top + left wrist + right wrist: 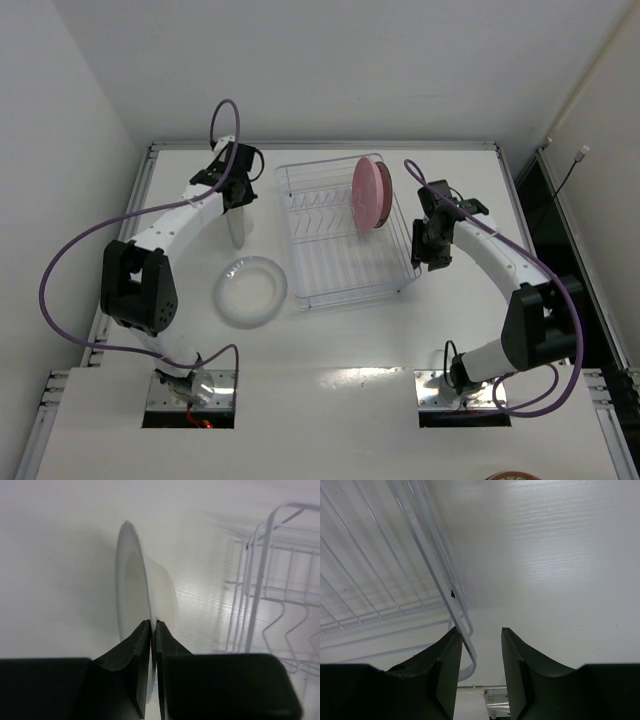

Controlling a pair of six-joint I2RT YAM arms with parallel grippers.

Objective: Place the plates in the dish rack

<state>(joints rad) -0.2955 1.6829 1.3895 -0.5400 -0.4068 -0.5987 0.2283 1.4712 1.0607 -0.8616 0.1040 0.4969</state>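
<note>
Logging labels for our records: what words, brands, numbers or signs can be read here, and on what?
None readable in any view: the plain pink round plate, the upright translucent whitish plate, the flat translucent whitish plate, the white wire dish rack and the white table bear no text.

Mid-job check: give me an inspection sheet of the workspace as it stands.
Surface: white table, no spills seen.
Job's things: round pink plate upright in white wire dish rack; translucent whitish round plate flat on table left of rack; second whitish plate held on edge.
Clutter: nothing seen.
Grippers: left pincer shut on that plate's rim; right pincer open at rack's corner wire.
Cables: purple cables loop off both arms.
Surroundings: white walls.
</note>
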